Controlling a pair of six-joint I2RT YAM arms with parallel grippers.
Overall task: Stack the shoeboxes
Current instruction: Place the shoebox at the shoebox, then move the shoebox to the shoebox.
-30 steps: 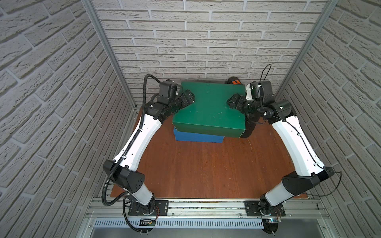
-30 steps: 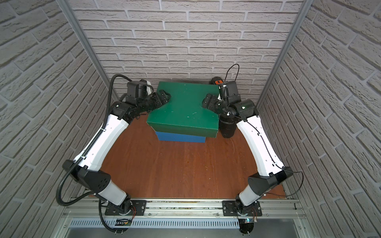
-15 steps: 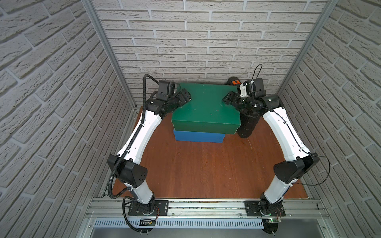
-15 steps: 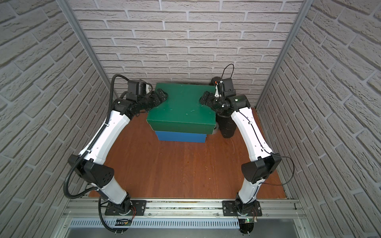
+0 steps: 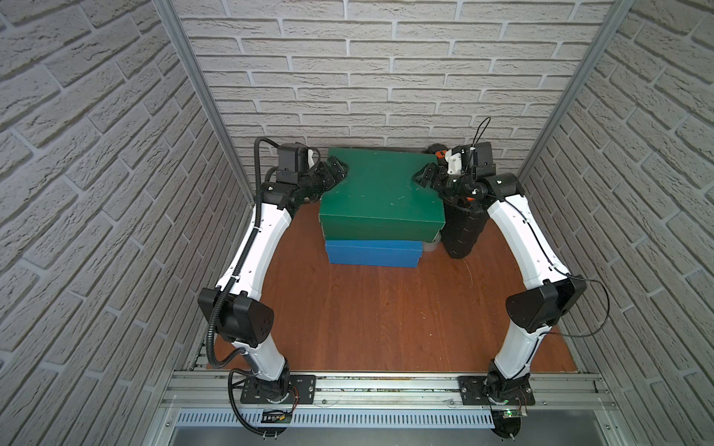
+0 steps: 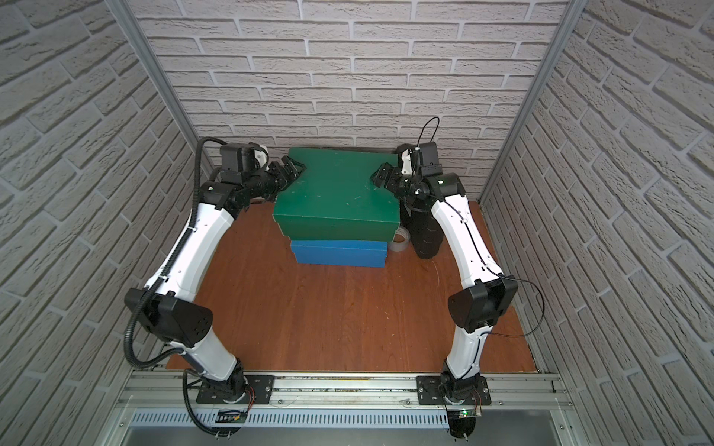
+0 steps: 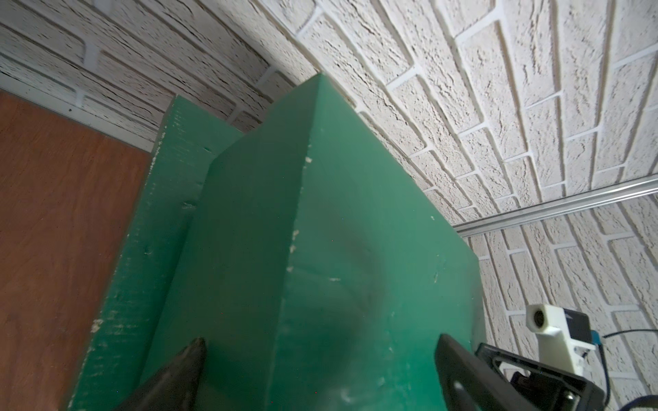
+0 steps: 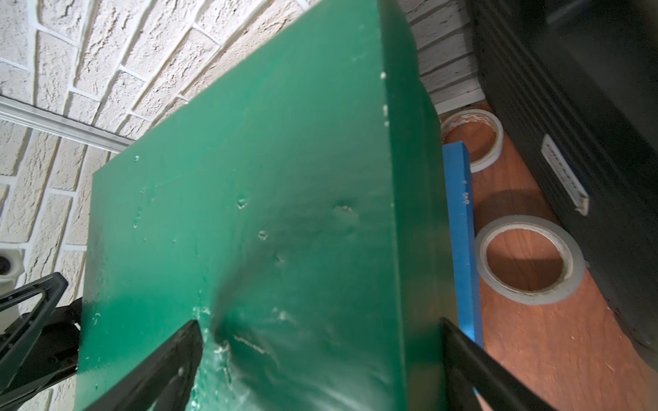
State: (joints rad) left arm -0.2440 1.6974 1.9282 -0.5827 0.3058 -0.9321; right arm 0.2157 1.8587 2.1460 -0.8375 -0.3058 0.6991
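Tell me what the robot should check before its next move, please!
1. Left gripper open: ok.
2. Right gripper open: ok.
3. Top green shoebox sitting above the blue shoebox: ok.
4. Edges lined up: not ok. In the right wrist view a blue strip pokes out beside the green box.
5. Lower green shoebox properly under the stack: cannot tell. Only its edge shows, in the left wrist view.
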